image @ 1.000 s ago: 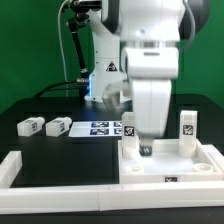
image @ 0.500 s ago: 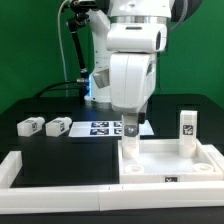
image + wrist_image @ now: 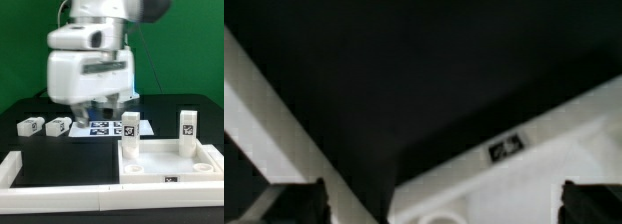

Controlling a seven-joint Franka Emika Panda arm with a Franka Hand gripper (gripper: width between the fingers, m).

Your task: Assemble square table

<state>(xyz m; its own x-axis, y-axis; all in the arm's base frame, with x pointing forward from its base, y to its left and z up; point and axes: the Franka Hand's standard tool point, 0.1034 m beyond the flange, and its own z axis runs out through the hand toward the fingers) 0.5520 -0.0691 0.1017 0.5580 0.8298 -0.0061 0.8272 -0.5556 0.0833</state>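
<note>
The white square table top (image 3: 170, 163) lies at the exterior view's right, with two white tagged legs (image 3: 129, 129) (image 3: 187, 127) standing upright in its far corners. Two more tagged legs (image 3: 31, 126) (image 3: 59, 126) lie loose on the black table at the left. My gripper (image 3: 100, 111) hangs open and empty above the table, between the loose legs and the table top. In the wrist view my gripper (image 3: 434, 206) is open; both fingers (image 3: 278, 206) show at the frame's corners, with the table top's tagged rim (image 3: 505, 150) and a round corner socket (image 3: 438, 218) below them.
The marker board (image 3: 103, 127) lies behind the gripper. A white angular barrier strip (image 3: 55, 195) runs along the front, with an end piece (image 3: 9, 170) at the left. It crosses the wrist view as a diagonal white band (image 3: 287, 120).
The arm has swung from over the table top's far-left leg toward the exterior view's left. That leg stays standing upright. The gripper is empty.
</note>
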